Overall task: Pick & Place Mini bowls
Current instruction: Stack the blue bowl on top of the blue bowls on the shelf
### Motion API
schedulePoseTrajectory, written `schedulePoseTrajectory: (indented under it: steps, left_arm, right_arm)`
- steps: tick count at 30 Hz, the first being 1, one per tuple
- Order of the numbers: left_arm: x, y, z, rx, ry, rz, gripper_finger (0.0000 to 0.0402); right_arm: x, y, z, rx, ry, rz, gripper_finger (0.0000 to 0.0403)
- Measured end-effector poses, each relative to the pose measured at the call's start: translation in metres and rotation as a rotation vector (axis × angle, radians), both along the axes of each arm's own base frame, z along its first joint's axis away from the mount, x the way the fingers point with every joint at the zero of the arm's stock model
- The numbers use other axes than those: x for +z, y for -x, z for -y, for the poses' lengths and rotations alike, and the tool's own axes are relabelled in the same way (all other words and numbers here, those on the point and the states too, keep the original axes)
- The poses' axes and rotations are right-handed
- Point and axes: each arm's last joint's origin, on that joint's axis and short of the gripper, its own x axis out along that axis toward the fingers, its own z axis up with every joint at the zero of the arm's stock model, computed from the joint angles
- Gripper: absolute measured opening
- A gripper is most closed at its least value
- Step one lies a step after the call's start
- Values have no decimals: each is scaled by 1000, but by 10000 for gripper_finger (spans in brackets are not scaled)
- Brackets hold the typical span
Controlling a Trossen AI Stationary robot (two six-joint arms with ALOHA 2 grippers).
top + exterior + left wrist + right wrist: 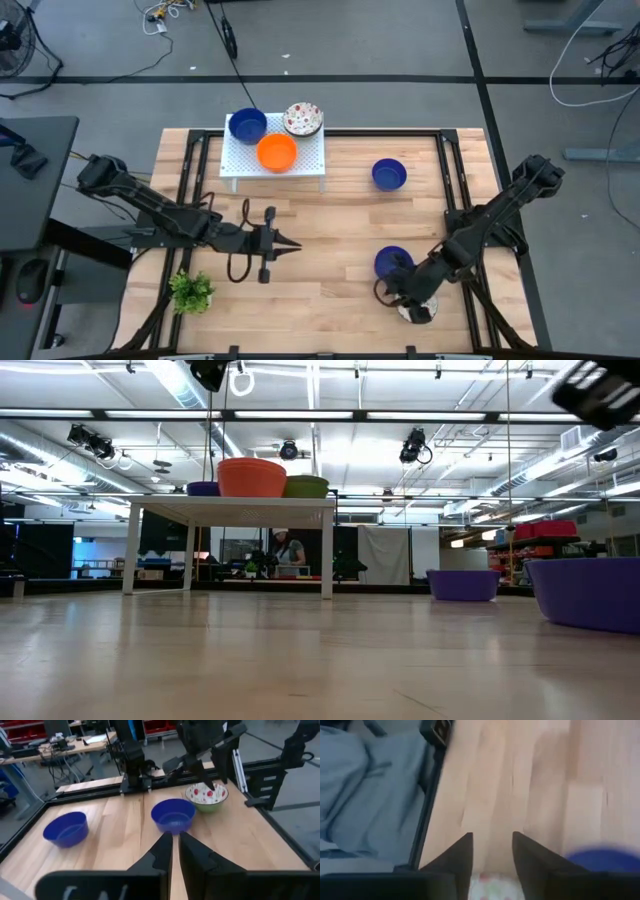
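- The right gripper (415, 308) hangs over the speckled bowl (413, 313) at the near right of the table (340, 230). Its fingers (461, 854) stand spread, and the bowl's rim shows between them in the right wrist view.
- Whether those fingers touch the rim cannot be told.
- Just beside that gripper, on its far side, sits a blue bowl (393, 262). The speckled bowl (206, 796) sits right next to it in the left wrist view.
- Farther from the right gripper, toward the back edge, a second blue bowl (389, 174) stands alone on the wood.
- The left gripper (296, 244) hangs well above mid-table, pointing toward the right arm, holding nothing. Its fingers (160, 855) are nearly pressed together, with only a thin slit between them.
- Straight ahead of the left gripper is the nearer blue bowl (173, 815); off to one side is the other blue bowl (65, 828).
- Behind the left gripper, at the back of the table, a white rack (273, 163) carries a blue bowl (247, 125), an orange bowl (277, 152) and a second speckled bowl (302, 119).
- A small plant (191, 291) stands near the left arm, at the table's front edge.
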Motion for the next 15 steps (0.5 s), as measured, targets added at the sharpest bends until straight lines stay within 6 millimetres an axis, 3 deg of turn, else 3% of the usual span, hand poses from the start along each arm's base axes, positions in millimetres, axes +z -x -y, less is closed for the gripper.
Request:
schedulePoseTrajectory:
  steps: [7,15]
  left_arm:
    - [-1,0,0,3,0,-11,32]
    - [-1,0,-1,4,-1,-12,32]
  right_arm:
    - [-8,12,0,-217,-17,-131,209]
    - [-26,1,3,-319,102,-83,202]
